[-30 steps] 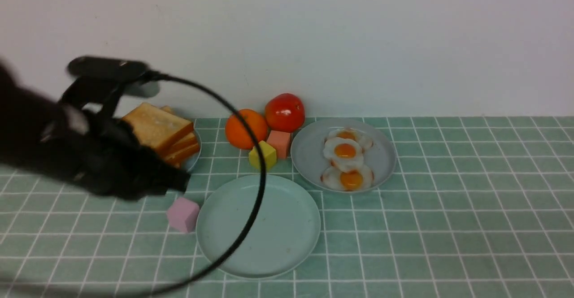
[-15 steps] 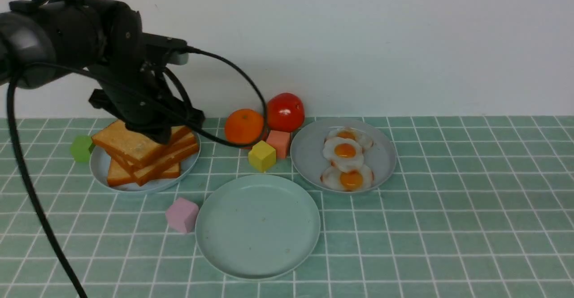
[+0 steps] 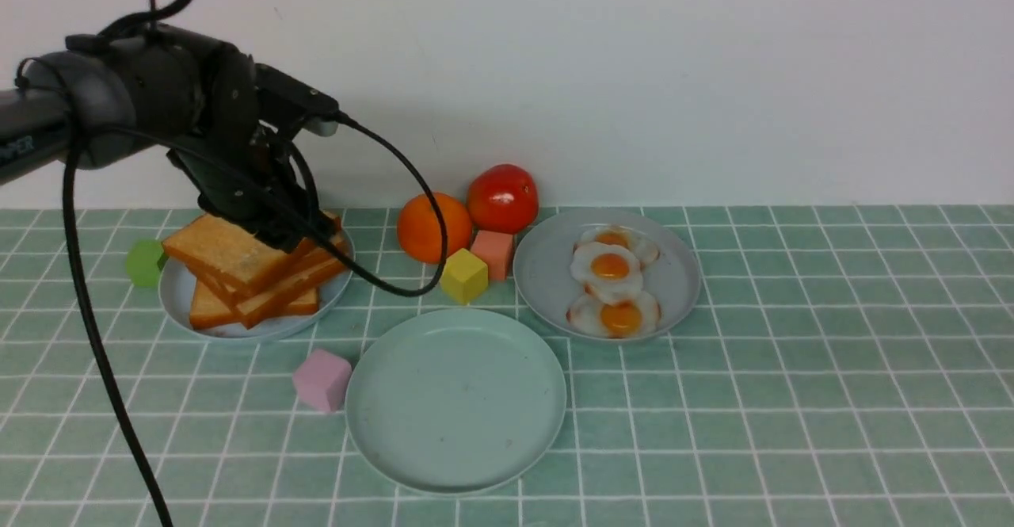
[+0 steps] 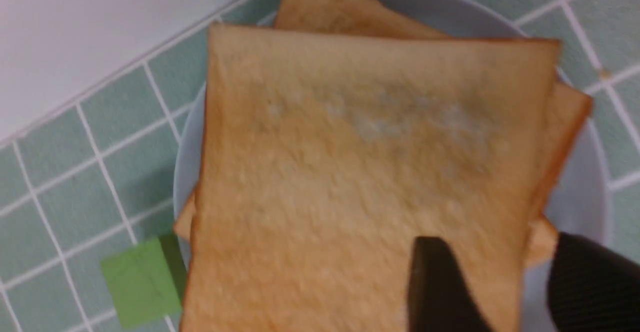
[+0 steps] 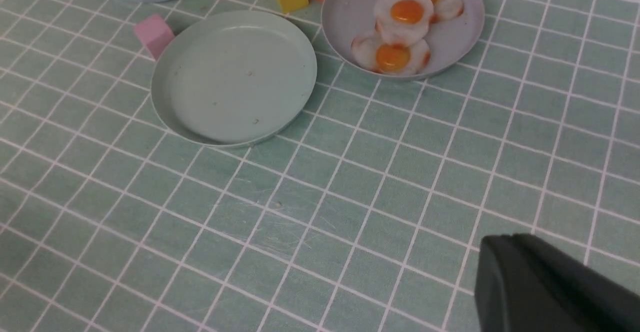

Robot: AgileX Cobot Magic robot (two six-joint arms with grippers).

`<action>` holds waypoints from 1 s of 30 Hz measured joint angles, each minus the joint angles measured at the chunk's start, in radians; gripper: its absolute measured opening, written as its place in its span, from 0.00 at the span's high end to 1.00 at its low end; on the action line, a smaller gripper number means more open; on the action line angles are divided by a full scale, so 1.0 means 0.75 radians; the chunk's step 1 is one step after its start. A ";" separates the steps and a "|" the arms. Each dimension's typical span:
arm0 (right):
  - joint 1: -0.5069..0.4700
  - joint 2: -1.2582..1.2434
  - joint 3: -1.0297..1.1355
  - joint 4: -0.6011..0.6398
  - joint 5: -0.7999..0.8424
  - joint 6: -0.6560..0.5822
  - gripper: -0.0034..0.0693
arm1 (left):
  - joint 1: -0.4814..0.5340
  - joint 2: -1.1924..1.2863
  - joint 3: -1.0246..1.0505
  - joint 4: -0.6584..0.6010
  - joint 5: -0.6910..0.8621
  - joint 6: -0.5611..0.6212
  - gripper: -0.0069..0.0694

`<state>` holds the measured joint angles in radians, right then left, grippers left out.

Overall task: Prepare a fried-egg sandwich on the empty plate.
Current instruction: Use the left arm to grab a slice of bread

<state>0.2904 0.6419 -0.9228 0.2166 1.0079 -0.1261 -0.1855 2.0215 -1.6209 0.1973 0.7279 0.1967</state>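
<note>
There is no sandwich yet: the mint plate [image 3: 455, 400] stands bare on the surface, while behind it to the left the released left end effector [image 4: 502, 262] hovers over the top toast slice [image 3: 226, 250].

A table [image 3: 792, 400] covered in pale green squares with white lines carries three plates: a mint-green plate [image 3: 455, 400] nearest, one grey-blue plate [image 3: 173, 295] far left and another grey-blue plate [image 3: 547, 273] right. A pink cube [image 3: 322, 379] seems to touch the mint rim. A green cube [image 3: 145, 262] sits beside the left plate. Between the grey-blue plates stand a yellow cube [image 3: 464, 275], a salmon cube [image 3: 495, 253], an orange [image 3: 421, 227] and a tomato [image 3: 503, 198].
</note>
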 joint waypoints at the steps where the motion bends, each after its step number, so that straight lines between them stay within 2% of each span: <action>1: 0.000 0.000 0.000 0.000 -0.001 0.000 0.94 | 0.000 0.025 0.000 0.016 -0.007 0.000 0.40; 8: 0.000 0.000 0.000 0.001 -0.004 -0.002 0.94 | 0.000 0.082 -0.007 0.037 -0.013 0.000 0.37; 11: 0.000 0.000 0.000 0.005 -0.004 -0.003 0.94 | 0.000 0.086 -0.007 0.046 -0.013 0.002 0.44; 16: 0.000 0.000 0.000 0.005 -0.004 -0.003 0.94 | 0.000 0.086 -0.008 0.060 -0.006 0.007 0.64; 23: 0.000 0.000 0.000 0.005 -0.004 -0.003 0.93 | -0.005 0.027 -0.007 0.054 0.022 0.009 0.67; 27: 0.000 0.000 0.000 0.005 -0.004 -0.003 0.93 | -0.008 -0.108 -0.004 -0.007 0.073 0.009 0.72; 30: 0.000 0.000 0.000 0.005 -0.004 -0.003 0.93 | -0.033 -0.216 0.020 -0.047 0.119 0.009 0.73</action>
<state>0.2904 0.6419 -0.9228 0.2206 1.0045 -0.1283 -0.2100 1.8599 -1.6059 0.1621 0.8169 0.2038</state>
